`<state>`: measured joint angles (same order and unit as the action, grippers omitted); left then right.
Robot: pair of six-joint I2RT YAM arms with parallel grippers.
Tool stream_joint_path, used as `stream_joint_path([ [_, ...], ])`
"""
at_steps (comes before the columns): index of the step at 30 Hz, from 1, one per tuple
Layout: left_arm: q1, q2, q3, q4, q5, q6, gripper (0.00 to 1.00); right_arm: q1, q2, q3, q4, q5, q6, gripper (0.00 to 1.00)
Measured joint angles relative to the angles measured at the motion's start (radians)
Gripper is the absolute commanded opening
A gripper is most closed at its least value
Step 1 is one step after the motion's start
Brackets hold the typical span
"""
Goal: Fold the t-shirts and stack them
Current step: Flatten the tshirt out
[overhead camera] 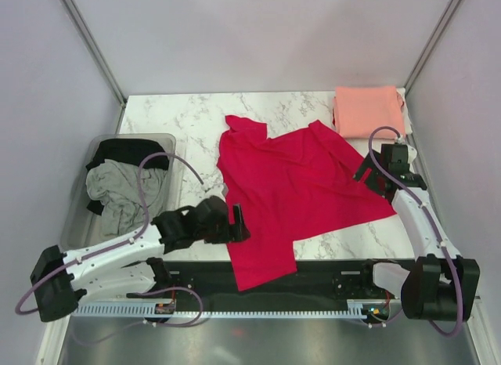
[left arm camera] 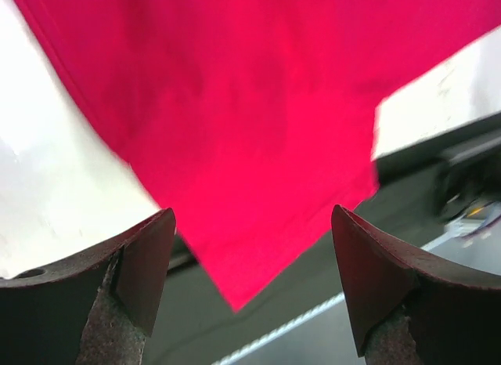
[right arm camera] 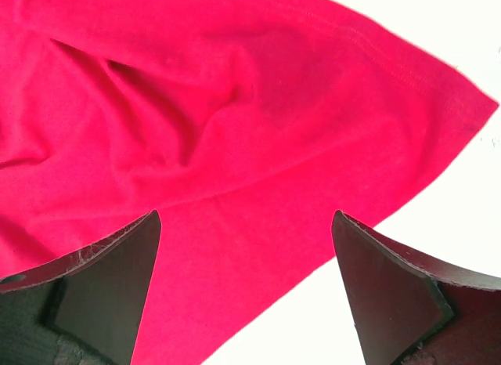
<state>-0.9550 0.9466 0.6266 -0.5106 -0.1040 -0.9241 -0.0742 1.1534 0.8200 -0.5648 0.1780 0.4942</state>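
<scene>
Now left fingers (left arm camera: 145, 263) and right fingers (right arm camera: 109, 290) hover spread, empty, at opposite edges of the crimson t-shirt (overhead camera: 297, 185). Each should pinch its hem cleanly before lifting to fold.

I see red t-shirt (overhead camera: 297, 185) spread mid-table, corner over near edge, pink t-shirt (overhead camera: 368, 110) folded far right, grey t-shirt (overhead camera: 117, 194) and black t-shirt (overhead camera: 117, 152) bunched in bin (overhead camera: 174, 177)

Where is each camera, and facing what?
Top external: above and behind the arms, looking down at the table, red t-shirt, pink t-shirt and bin; both arms show.
Left wrist: on the left arm, past the open left gripper to the red t-shirt's corner overhanging the table edge.
Right wrist: on the right arm, past the open right gripper down onto the red t-shirt.
Shared: all three see the red t-shirt.
</scene>
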Motion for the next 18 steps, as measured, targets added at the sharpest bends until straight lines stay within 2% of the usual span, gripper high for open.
stream_joint_path([
  [4, -0.204, 0.071, -0.016, -0.085, -0.037, -0.151, 0.86, 0.002, -0.068, -0.031, -0.005, -0.005, 0.035, 0.98],
  [9, -0.377, 0.121, -0.036, -0.124, -0.072, -0.311, 0.85, -0.008, -0.094, -0.048, -0.013, -0.013, 0.061, 0.98],
  [14, -0.445, 0.228, -0.036, -0.124, -0.085, -0.401, 0.82, -0.048, -0.094, -0.093, -0.023, -0.032, 0.064, 0.98],
  [18, -0.461, 0.265, -0.042, -0.094, -0.085, -0.433, 0.74, -0.109, -0.095, -0.104, -0.035, -0.059, 0.059, 0.98],
])
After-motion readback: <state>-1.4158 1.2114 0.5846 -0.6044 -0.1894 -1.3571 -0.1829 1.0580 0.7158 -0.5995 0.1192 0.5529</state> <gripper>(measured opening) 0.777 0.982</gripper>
